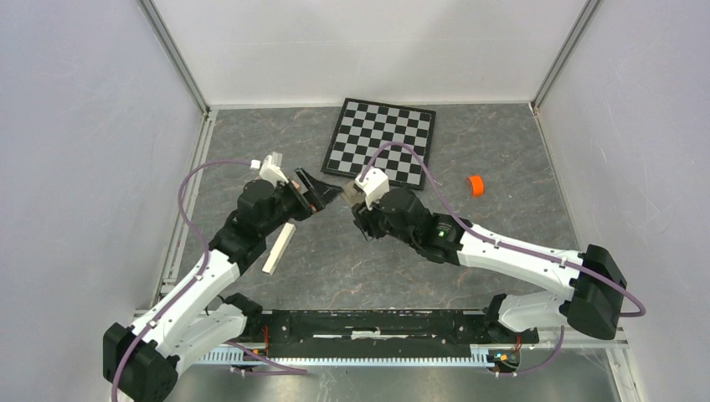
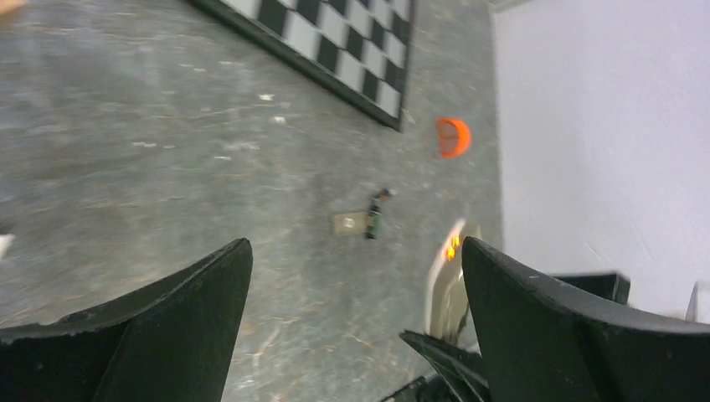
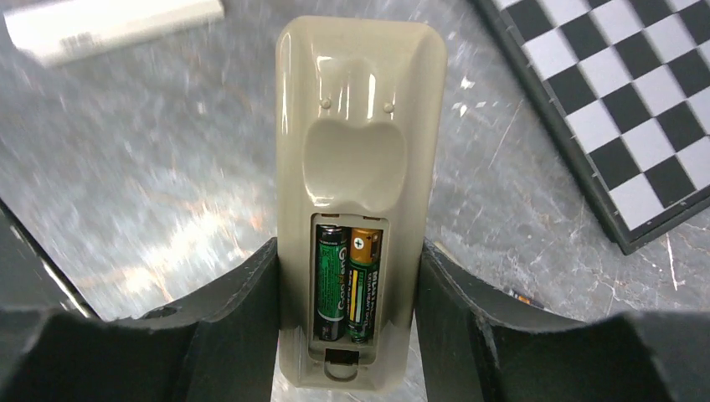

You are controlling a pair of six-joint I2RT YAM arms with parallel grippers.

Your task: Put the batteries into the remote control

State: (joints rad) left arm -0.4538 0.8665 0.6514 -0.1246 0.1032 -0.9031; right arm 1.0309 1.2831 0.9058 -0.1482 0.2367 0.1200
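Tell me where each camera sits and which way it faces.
Top: above and behind, looking down at the table; left arm, right arm show.
Left wrist: past its open left hand, across the table to a loose battery and orange cap.
Right wrist: along the right hand gripping the remote, two batteries inside.
Shared: checkerboard, in all three.

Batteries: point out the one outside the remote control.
The loose battery on the table, beside a tan piece; the green battery and gold-topped battery sit inside the remote control's recess.

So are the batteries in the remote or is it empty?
In. Two batteries sit side by side in the remote, in its open back, with nothing covering them.
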